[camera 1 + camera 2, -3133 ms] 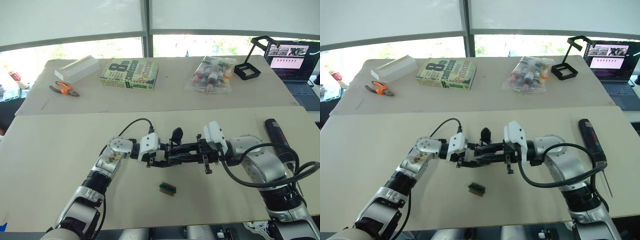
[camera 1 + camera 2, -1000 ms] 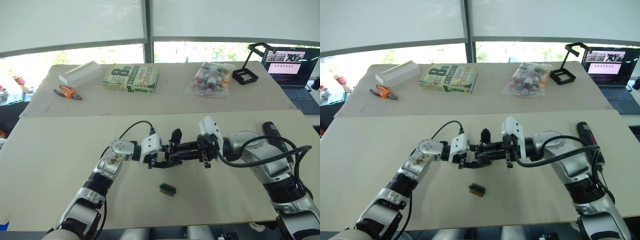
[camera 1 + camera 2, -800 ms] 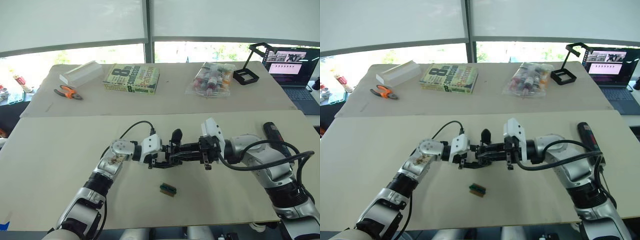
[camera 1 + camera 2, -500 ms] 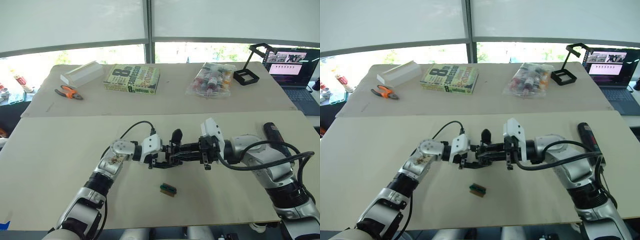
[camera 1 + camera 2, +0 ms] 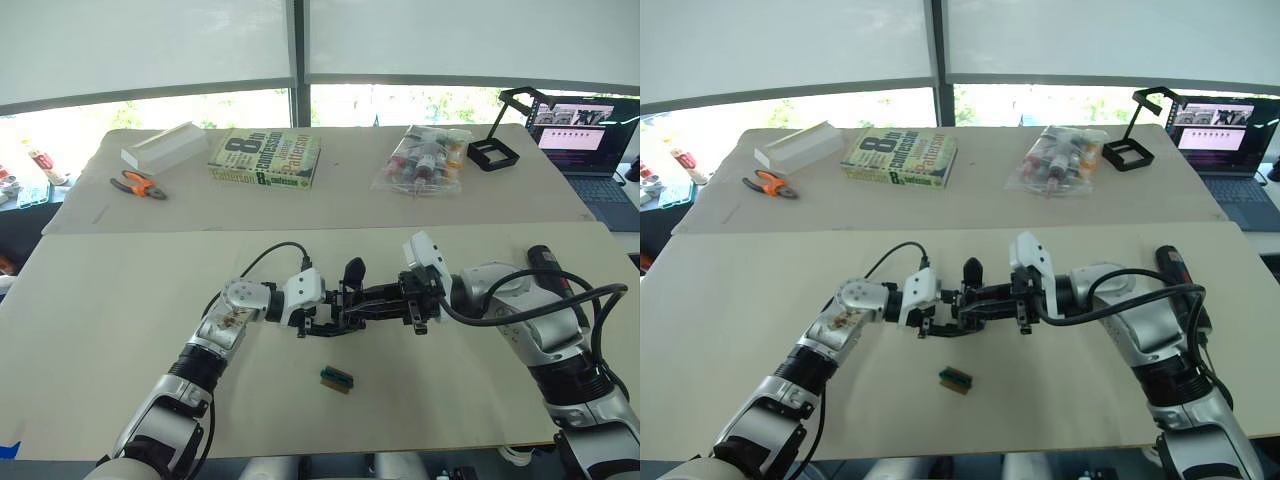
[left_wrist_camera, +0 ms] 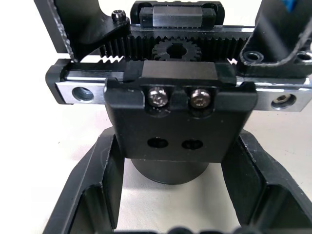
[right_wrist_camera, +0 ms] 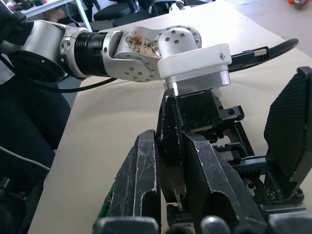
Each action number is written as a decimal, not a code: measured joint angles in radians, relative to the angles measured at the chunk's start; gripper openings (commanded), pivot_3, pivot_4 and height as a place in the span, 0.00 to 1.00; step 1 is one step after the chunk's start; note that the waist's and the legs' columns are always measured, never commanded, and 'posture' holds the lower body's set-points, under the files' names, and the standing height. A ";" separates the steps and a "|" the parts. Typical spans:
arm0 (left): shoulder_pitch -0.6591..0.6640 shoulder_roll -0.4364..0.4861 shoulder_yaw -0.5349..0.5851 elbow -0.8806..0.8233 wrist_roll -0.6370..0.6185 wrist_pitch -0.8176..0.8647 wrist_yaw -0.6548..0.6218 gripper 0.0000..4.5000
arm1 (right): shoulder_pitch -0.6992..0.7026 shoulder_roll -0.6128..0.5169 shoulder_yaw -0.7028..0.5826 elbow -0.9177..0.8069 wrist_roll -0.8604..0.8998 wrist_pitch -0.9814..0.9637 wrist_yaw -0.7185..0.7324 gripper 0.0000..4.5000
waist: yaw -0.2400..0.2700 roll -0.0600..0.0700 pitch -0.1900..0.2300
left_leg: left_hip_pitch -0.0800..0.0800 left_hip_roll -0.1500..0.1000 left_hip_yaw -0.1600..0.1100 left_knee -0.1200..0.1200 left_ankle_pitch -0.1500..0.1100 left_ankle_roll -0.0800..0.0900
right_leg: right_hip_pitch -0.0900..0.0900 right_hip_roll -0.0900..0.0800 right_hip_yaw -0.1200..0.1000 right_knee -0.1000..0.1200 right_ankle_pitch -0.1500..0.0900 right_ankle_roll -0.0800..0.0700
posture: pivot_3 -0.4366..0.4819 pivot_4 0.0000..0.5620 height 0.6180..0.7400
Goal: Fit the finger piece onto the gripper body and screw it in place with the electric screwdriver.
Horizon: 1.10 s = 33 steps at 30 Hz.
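Claws are meeting at the middle of the worktop [image 5: 120, 300], each doing half of one fitting job. The left claw [image 5: 318, 318] is clamping the gripper body [image 6: 174, 117] between its two fingers, apparently to keep the toothed rack and its carriage block steady and turned toward the other arm; the body's one fitted finger [image 5: 352, 272] is standing up above it. The right claw [image 7: 170, 165] is pinching the finger piece [image 7: 168, 146] edge-on between its pressed-in fingers and is bringing it in sideways against the body. Whether the piece is already seated on the carriage cannot be told (the two black parts are merging in the head views). Judging by this, the fitting step is under way and the screwing is not yet begun.

The electric screwdriver [image 5: 552, 268] is lying on the worktop behind the right arm, untouched, so one claw will need freeing before it can be used. A small green-and-brown block [image 5: 336, 377] is lying loose just in front of both claws.

On the far table a clear bag [image 5: 421, 152] is holding an assortment of small bottles or tubes. Beside it are sitting a black stand [image 5: 497, 140] and a laptop [image 5: 591, 140]; further left are lying a book [image 5: 265, 157], a white box [image 5: 162, 144] and orange-handled pliers [image 5: 138, 184].
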 measured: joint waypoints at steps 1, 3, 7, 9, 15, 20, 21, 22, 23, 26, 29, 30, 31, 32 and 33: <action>0.000 0.000 0.000 0.000 0.000 0.000 0.000 0.51 | 0.001 0.000 0.000 0.000 0.000 0.000 -0.001 0.07 | 0.000 0.000 0.000 | 0.000 0.000 0.000 0.000 0.000 0.000 | 0.000 0.000 0.000 0.000 0.000 0.000 | 0.48 0.27 1.00; 0.000 0.000 0.000 0.000 0.000 0.000 0.000 0.51 | 0.008 0.000 -0.003 -0.009 0.000 0.000 -0.008 0.07 | 0.000 0.000 0.000 | 0.000 0.000 0.000 0.000 0.000 0.000 | 0.000 0.000 0.000 0.000 0.000 0.000 | 0.48 0.27 1.00; -0.001 0.002 0.000 0.000 0.001 0.000 0.000 0.51 | 0.055 -0.001 -0.016 -0.091 0.000 0.023 -0.087 0.07 | 0.000 0.000 -0.001 | 0.000 0.000 0.000 -0.001 0.000 0.000 | 0.000 0.000 0.000 0.000 0.000 0.000 | 0.48 0.27 1.00; -0.003 0.003 0.000 0.000 0.003 -0.001 -0.005 0.51 | 0.073 -0.005 -0.018 -0.128 0.000 0.033 -0.119 0.07 | 0.000 0.000 -0.001 | 0.001 0.000 0.000 -0.003 0.000 0.000 | 0.000 0.000 0.000 0.000 0.000 0.000 | 0.48 0.27 1.00; -0.009 0.001 0.000 0.008 0.006 -0.002 -0.011 0.51 | 0.073 -0.008 -0.016 -0.142 0.000 0.043 -0.138 0.07 | 0.000 0.000 -0.002 | 0.002 0.000 0.000 -0.004 0.000 0.000 | 0.001 0.000 0.000 -0.001 0.000 0.000 | 0.48 0.27 1.00; -0.010 0.001 0.000 0.014 0.006 -0.001 -0.012 0.51 | 0.062 -0.010 -0.008 -0.130 0.000 0.043 -0.136 0.07 | -0.001 0.000 -0.002 | 0.006 0.001 0.000 -0.006 0.000 0.000 | 0.006 0.001 0.000 -0.004 0.000 0.000 | 0.48 0.27 1.00; -0.010 0.001 0.000 0.014 0.006 -0.001 -0.012 0.51 | 0.062 -0.011 -0.007 -0.130 0.000 0.043 -0.134 0.07 | -0.001 0.000 -0.002 | 0.006 0.001 0.000 -0.006 0.000 0.000 | 0.006 0.001 0.000 -0.004 0.000 0.000 | 0.48 0.27 1.00; -0.010 0.001 0.000 0.014 0.006 -0.001 -0.012 0.51 | 0.061 -0.013 -0.007 -0.130 0.000 0.043 -0.133 0.07 | -0.001 0.000 -0.002 | 0.006 0.001 0.000 -0.006 0.000 0.000 | 0.006 0.001 0.000 -0.004 0.000 0.000 | 0.48 0.27 1.00; -0.010 0.000 -0.001 0.014 0.006 -0.001 -0.012 0.51 | 0.061 -0.014 -0.008 -0.130 0.000 0.043 -0.132 0.07 | -0.001 0.000 -0.002 | 0.006 0.001 0.000 -0.006 0.000 0.000 | 0.006 0.001 0.000 -0.004 0.000 0.000 | 0.48 0.27 1.00; -0.010 0.000 -0.001 0.014 0.006 -0.001 -0.011 0.51 | 0.061 -0.016 -0.008 -0.130 0.000 0.043 -0.130 0.07 | -0.001 0.000 -0.002 | 0.006 0.001 0.000 -0.006 0.000 0.000 | 0.006 0.001 0.000 -0.004 0.000 0.000 | 0.48 0.27 1.00; -0.010 0.000 -0.001 0.014 0.006 -0.001 -0.011 0.51 | 0.061 -0.018 -0.009 -0.130 0.000 0.043 -0.126 0.07 | 0.000 0.000 -0.002 | 0.006 0.001 0.000 -0.006 0.000 0.000 | 0.006 0.001 0.000 -0.005 0.000 0.000 | 0.48 0.27 1.00; -0.010 -0.001 -0.001 0.014 0.006 -0.001 -0.011 0.51 | 0.061 -0.020 -0.010 -0.130 0.000 0.042 -0.124 0.07 | 0.000 0.000 -0.002 | 0.006 0.001 0.000 -0.006 0.000 0.000 | 0.006 0.001 0.000 -0.005 0.000 0.000 | 0.48 0.27 1.00; -0.010 -0.001 -0.002 0.014 0.006 -0.001 -0.011 0.51 | 0.061 -0.021 -0.011 -0.130 0.000 0.042 -0.122 0.07 | 0.000 0.000 -0.002 | 0.006 0.001 0.000 -0.006 0.000 0.000 | 0.006 0.001 0.000 -0.005 0.000 0.000 | 0.48 0.27 1.00; -0.010 -0.002 -0.002 0.014 0.006 -0.001 -0.011 0.51 | 0.062 -0.021 -0.012 -0.130 0.000 0.042 -0.121 0.07 | 0.000 0.000 -0.002 | 0.006 0.001 0.000 -0.006 0.000 0.000 | 0.006 0.001 0.000 -0.005 0.000 0.000 | 0.48 0.27 1.00; -0.010 -0.002 -0.002 0.014 0.006 -0.001 -0.011 0.51 | 0.062 -0.021 -0.014 -0.130 0.000 0.042 -0.119 0.07 | 0.001 0.000 -0.002 | 0.006 0.001 0.000 -0.006 0.000 0.000 | 0.006 0.001 0.000 -0.005 0.000 0.000 | 0.48 0.27 1.00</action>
